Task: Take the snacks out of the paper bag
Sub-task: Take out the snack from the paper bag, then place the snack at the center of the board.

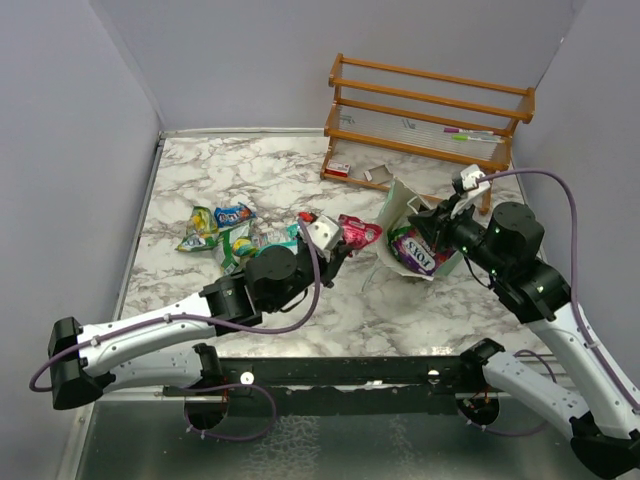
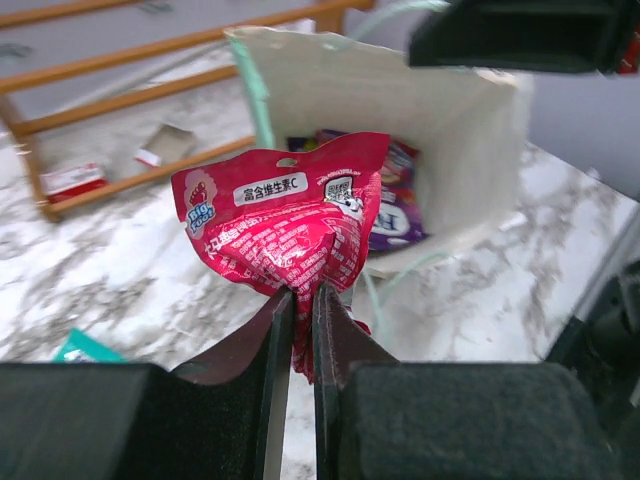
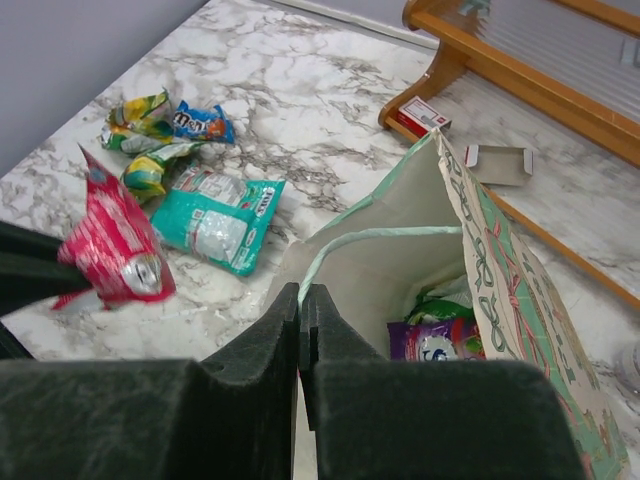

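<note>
Left gripper (image 2: pixel 302 300): fingers clamped on the bottom end of a red packet (image 2: pixel 285 215), held above the marble table (image 1: pixel 250 170), just left of the bag's mouth.
Right gripper (image 3: pixel 300 295): fingers closed on the cord handle of the paper bag (image 3: pixel 500 260).
Around: a teal-white packet (image 3: pixel 220 215), a blue packet (image 3: pixel 200 122) and a yellow-green packet (image 3: pixel 140 110) lie clustered to the left. A wooden rack (image 1: pixel 430 105) and a red-white box (image 1: pixel 338 169) stand behind.
Room: bare marble in front of the bag; the rack is close behind it.
Bag: pale green, cream inside, tipped open; a purple packet (image 3: pixel 435 340) is inside.
</note>
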Controlling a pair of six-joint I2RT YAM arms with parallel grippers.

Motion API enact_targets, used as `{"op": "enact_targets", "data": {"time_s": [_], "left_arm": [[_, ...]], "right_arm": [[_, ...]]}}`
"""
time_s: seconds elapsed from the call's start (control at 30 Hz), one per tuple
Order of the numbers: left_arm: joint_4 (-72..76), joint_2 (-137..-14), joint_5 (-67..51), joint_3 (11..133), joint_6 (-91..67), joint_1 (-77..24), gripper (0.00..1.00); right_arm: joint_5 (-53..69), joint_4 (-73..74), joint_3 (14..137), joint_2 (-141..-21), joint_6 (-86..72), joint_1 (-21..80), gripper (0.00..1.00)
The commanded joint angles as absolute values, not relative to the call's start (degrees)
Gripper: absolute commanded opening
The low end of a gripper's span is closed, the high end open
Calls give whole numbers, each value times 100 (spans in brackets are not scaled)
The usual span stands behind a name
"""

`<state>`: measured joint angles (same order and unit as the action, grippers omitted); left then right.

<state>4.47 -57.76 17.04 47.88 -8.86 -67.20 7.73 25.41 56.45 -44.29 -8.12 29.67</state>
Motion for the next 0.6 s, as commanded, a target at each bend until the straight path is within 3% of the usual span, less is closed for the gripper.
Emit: {"op": "enact_targets", "data": {"time_s": [0.0,0.13,0.37,0.57], "left_arm": [[78,-5590,3489,4948,-722,-6717,0],[-621,-5850,4637,5122,-1145,-6334,0],[-1971,-6686,2492,5611,-2251,-3604,0],[-2510,-8020,1794,6638,-2146,-2838,0]], "right_arm": [[714,2251,5488,-4211,-644,2997,3],[772,2237,5447,-4051,-519,2997,3],[756,2258,5341,-3823,-330,2997,3],[875,2246,5260,-3663,-245,2997,3]]}}
